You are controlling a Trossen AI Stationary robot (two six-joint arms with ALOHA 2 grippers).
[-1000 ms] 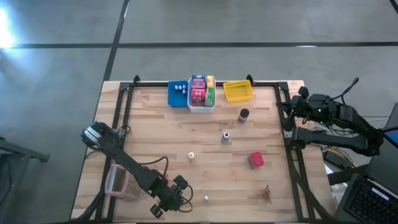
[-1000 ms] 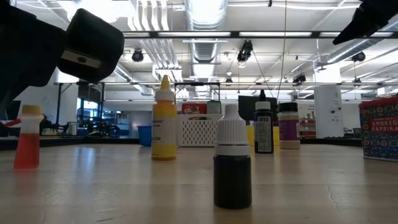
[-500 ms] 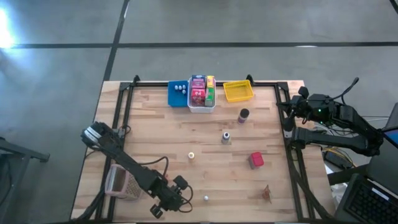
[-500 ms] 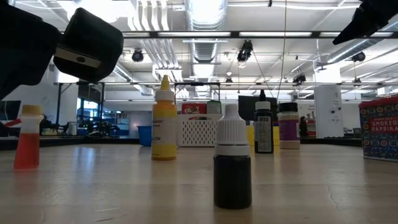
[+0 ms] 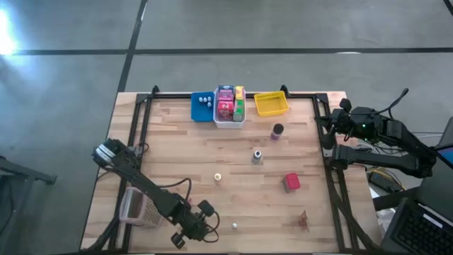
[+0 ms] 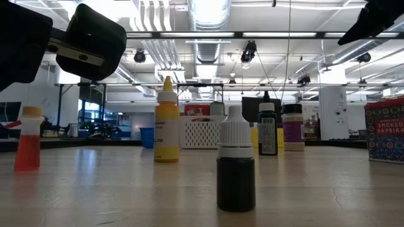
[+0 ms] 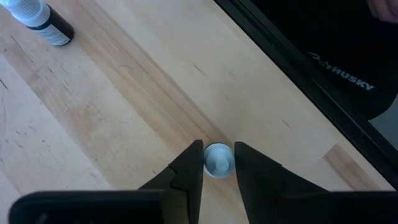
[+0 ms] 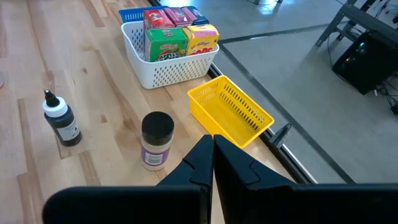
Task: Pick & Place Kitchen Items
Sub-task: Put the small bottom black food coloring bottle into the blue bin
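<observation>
A small bottle with a white cap stands on the wooden table near its front edge. My left gripper (image 7: 217, 163) comes slanting down on it and is closing on it. My right gripper (image 8: 212, 149) hangs shut with nothing in it, raised over the table's right edge (image 5: 327, 134). A red box (image 5: 291, 182), a dark jar (image 5: 277, 130), a small dropper bottle (image 5: 257, 156) and a yellow bottle (image 5: 218, 177) stand loose on the table. My left gripper has the small white-capped bottle between its two fingertips (image 7: 194, 163), one on each side of the bottle (image 7: 208, 163). The fingers come slanting down from the table's left. The bottle rests on the table.
At the far edge stand a blue bin (image 5: 202, 106) with white balls, a white bin (image 5: 229, 117) with boxes and a yellow bin (image 5: 271, 103). A pinkish mesh basket (image 5: 134, 207) lies by my left arm. A small brown item (image 5: 304, 220) lies front right.
My left gripper's fingers have drawn in on the white-capped bottle; the low view shows its dark parts shifting. The arm has kept its place and the bottle has not moved.
</observation>
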